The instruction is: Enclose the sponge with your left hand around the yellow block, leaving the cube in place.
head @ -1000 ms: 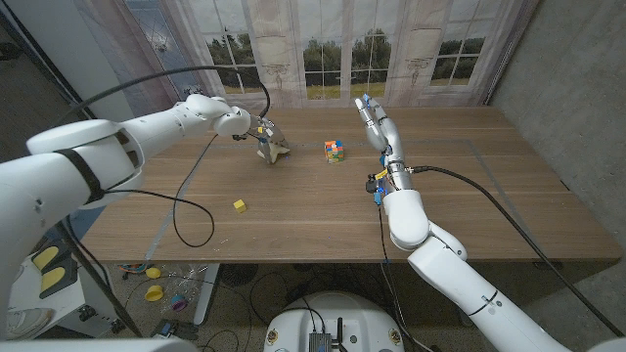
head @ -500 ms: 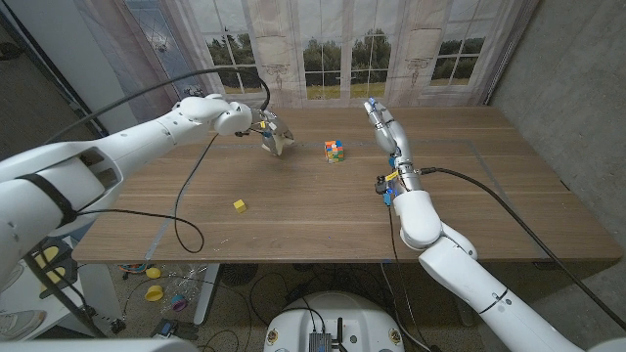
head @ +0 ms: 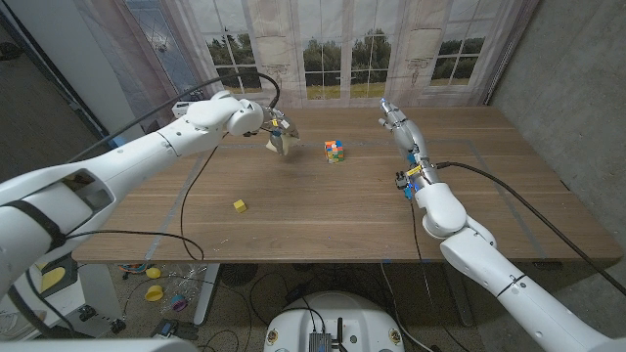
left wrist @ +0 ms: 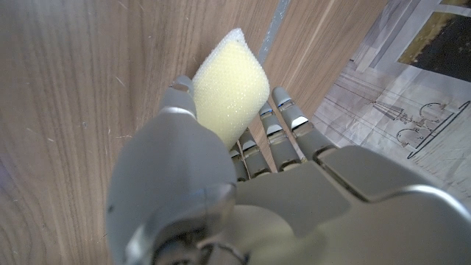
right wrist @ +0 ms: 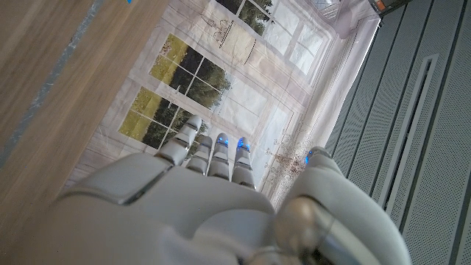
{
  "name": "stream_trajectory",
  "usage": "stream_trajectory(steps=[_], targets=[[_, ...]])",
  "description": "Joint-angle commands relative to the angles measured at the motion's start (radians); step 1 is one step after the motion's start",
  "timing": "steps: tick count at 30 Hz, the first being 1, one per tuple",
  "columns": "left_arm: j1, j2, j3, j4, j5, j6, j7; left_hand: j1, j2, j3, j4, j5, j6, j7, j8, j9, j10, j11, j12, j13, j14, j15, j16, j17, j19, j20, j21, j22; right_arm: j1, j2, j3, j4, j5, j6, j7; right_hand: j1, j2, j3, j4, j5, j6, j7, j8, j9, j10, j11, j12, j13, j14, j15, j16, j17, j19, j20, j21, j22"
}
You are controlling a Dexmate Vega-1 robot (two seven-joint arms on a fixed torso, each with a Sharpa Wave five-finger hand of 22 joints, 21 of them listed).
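Wooden table [head: 323, 210] runs wide under your arms, with a curtain printed with windows [head: 342, 49] hanging behind its far edge. At the near left lies the yellow block [head: 239, 205], alone on the wood and well apart from everything else. Farther back and to the right of it, your left hand [head: 277, 135] holds the sponge [head: 283, 144] over the far part of the table; in the left wrist view the fingers [left wrist: 276, 136] and thumb clasp the pale yellow sponge [left wrist: 229, 92] with its free end sticking out past the fingertips toward the wood. Whether the sponge touches the table you cannot tell from the head view. Just right of that hand sits the cube [head: 335, 151], many-coloured, standing free on the table. Further right, your right hand [head: 403, 127] is raised near the far edge, holding nothing; the right wrist view shows its fingers [right wrist: 217, 158] stretched out side by side toward the curtain.
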Motion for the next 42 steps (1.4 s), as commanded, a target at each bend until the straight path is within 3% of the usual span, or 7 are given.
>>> stream_trajectory(steps=[1, 16, 31, 42], targets=[[0.110, 0.008, -0.071, -0.218, 0.078, 0.160, -0.198, 0.004, 0.005, -0.007, 0.001, -0.005, 0.009, 0.000, -0.007, 0.001, 0.005, 0.001, -0.007, 0.001, 0.002, -0.172, -0.004, 0.003, -0.008, -0.034, -0.003, 0.000, 0.059, -0.036, 0.029, 0.145, 0.143, 0.113, 0.174, 0.002, 0.000, 0.005, -0.004, 0.004, 0.007, 0.001, 0.002, 0.005, 0.009, -0.003, -0.004, 0.003, 0.005, 0.000, -0.001, 0.002, 0.004, 0.000, -0.001, 0.003], [0.250, 0.025, -0.143, -0.404, 0.188, 0.297, -0.353, 0.001, -0.003, -0.015, 0.002, -0.018, 0.007, 0.000, -0.017, 0.002, 0.003, 0.002, -0.016, 0.002, -0.004, -0.171, -0.005, 0.003, -0.011, -0.033, -0.005, -0.001, 0.078, -0.046, 0.038, 0.207, 0.203, 0.178, 0.259, 0.003, 0.005, 0.008, -0.005, 0.003, 0.008, 0.001, 0.001, 0.005, 0.012, -0.001, -0.004, 0.004, 0.008, -0.001, 0.000, 0.003, 0.005, -0.001, -0.001, 0.003], [0.381, 0.039, -0.216, -0.530, 0.289, 0.384, -0.454, 0.003, 0.000, -0.017, 0.002, -0.025, 0.012, 0.001, -0.021, 0.002, 0.011, 0.007, -0.019, 0.002, 0.000, -0.172, -0.004, 0.003, -0.009, -0.032, -0.004, -0.001, 0.093, -0.039, 0.046, 0.241, 0.225, 0.225, 0.293, 0.006, 0.007, 0.012, -0.007, 0.002, 0.013, 0.004, 0.002, 0.005, 0.022, 0.002, -0.002, 0.004, 0.016, -0.002, 0.001, 0.003, 0.014, -0.003, 0.001, 0.003], [0.489, 0.033, -0.269, -0.617, 0.402, 0.444, -0.557, 0.006, 0.004, -0.017, 0.002, -0.029, 0.019, -0.001, -0.023, 0.003, 0.013, 0.004, -0.023, 0.003, 0.002, -0.172, -0.003, 0.003, -0.010, -0.032, -0.004, -0.001, 0.146, -0.016, 0.027, 0.312, 0.261, 0.251, 0.361, 0.007, 0.008, 0.014, -0.008, 0.001, 0.016, 0.006, 0.002, 0.005, 0.025, 0.003, -0.002, 0.004, 0.020, -0.003, 0.001, 0.003, 0.017, -0.003, 0.002, 0.003]])
